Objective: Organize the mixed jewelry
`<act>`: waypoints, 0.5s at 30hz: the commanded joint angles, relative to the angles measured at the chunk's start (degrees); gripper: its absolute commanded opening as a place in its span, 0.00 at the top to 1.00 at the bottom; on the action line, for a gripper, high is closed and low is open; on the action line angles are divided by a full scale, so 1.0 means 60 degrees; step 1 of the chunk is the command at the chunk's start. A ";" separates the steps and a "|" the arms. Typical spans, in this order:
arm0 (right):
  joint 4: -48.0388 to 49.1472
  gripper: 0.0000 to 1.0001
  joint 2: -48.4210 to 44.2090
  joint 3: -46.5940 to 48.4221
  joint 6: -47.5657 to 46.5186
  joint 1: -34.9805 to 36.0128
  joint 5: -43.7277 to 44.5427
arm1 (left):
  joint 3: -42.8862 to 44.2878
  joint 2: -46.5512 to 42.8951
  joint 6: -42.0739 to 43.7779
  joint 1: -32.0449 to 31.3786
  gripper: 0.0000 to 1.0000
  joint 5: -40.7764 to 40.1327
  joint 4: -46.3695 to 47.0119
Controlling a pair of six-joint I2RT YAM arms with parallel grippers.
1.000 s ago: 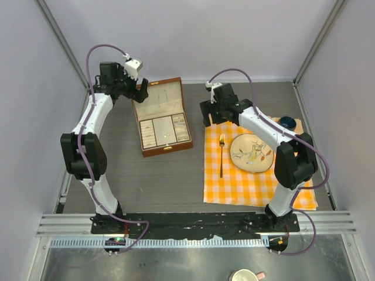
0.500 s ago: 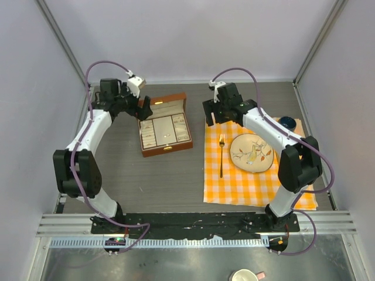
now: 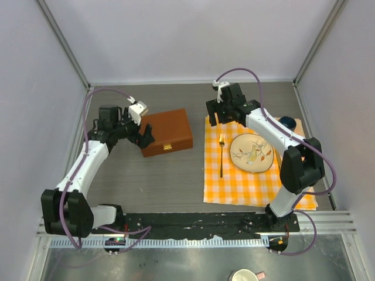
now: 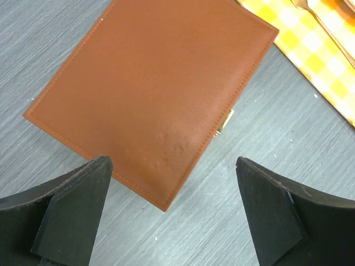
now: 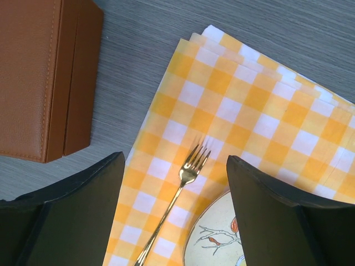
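- Since the brown box (image 3: 167, 132) lies shut on the table (image 3: 164, 181), its gold clasp (image 4: 224, 120) facing the arms, none of the mixed jewelry shows in any view; whether it sits inside cannot be told.
- The left gripper (image 3: 144, 136) hovers over the box's left corner, fingers wide apart and holding nothing.
- The right gripper (image 5: 175, 159) hangs above the checked cloth (image 5: 260, 111), just over the tines of the gold fork (image 5: 186, 177), fingers likewise spread and empty.
- The step in hand looks like clearing away from a closed box.
- To do it well, the left arm should rise straight before swinging off, so no finger catches the lid's edge or shoves the box.
- The right arm should lift clear without dragging the cloth or knocking the fork.
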 commanded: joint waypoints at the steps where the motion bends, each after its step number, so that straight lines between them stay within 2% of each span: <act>1: 0.0203 0.20 -0.0389 0.0036 -0.0142 -0.0053 -0.0023 | -0.0344 -0.0717 0.0176 -0.0138 0.00 0.0098 0.0171; 6: 0.0189 0.20 -0.0155 0.0080 -0.0157 -0.0067 -0.0067 | -0.0242 -0.0309 -0.0116 -0.0621 0.00 -0.0765 0.0872; 15: 0.0189 0.20 -0.0168 -0.0007 -0.0259 -0.0053 -0.0067 | 0.0109 0.1712 -0.0395 -0.1881 0.00 -0.3094 0.2952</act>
